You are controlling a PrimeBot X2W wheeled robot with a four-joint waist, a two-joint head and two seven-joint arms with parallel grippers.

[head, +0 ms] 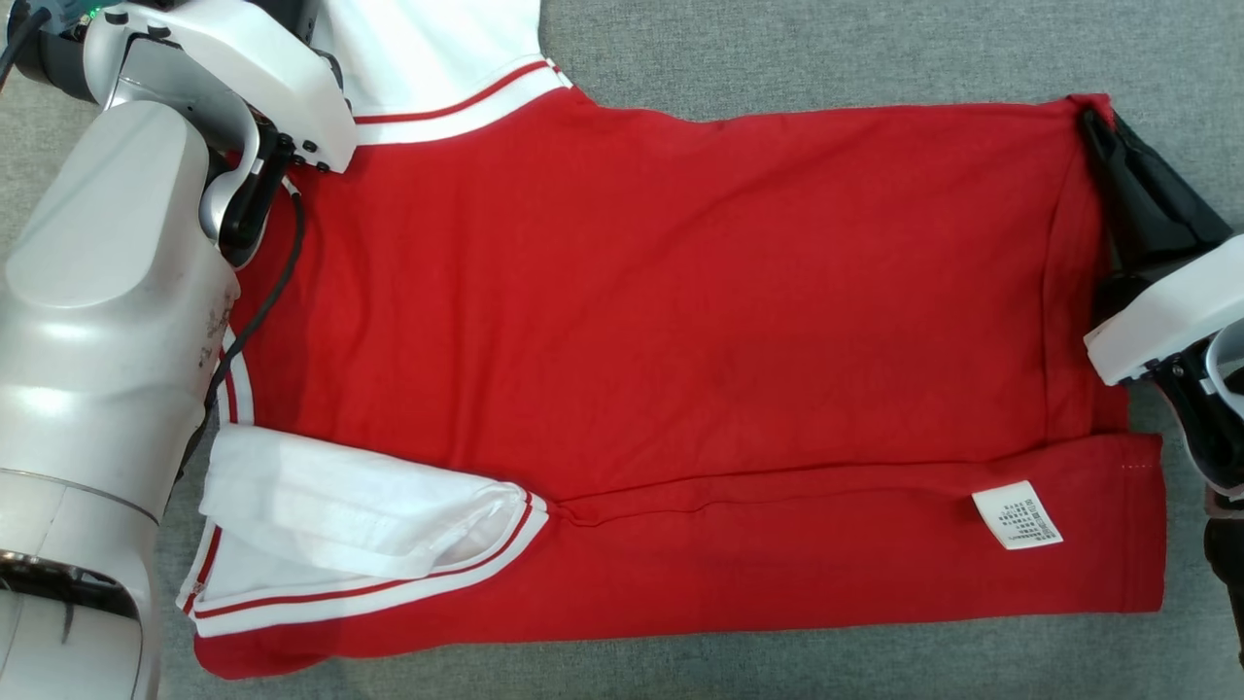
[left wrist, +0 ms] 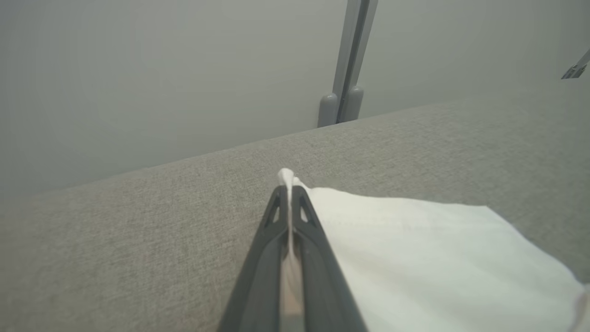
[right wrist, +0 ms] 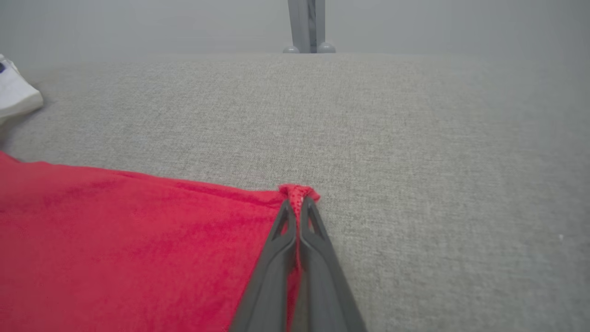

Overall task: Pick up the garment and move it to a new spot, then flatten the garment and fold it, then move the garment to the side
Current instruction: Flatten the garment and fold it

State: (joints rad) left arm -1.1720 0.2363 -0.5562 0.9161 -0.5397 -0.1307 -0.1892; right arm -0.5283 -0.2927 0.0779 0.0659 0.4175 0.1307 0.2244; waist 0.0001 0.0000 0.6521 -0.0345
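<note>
Noting the near edge first: the garment [head: 661,321], a red jersey top with white sleeves, is lying flat on the grey cloth-covered counter [head: 826,49]. Its near long side is turned in as a strip carrying the care label [head: 1017,515], and the near sleeve [head: 360,525] is lying folded across beside that strip. The long axis is running left to right across the head view, with the sleeve end pointing to the robot's left and the hem end to its right. The fabric is reading as light, soft and limp, so it is likely going to sag and drag between grips rather than hold its shape. Corners and hemmed edges are looking like the soundest places to take hold, both ends together. Further back, the right hand [right wrist: 298,203] is sitting clamped on the far hem corner, red cloth bunching past its tips. The left hand [left wrist: 290,191] is pinching shut on white cloth, apparently the far sleeve [head: 437,49]. Beyond, a grey post [left wrist: 348,60] is standing past the counter's far edge.
</note>
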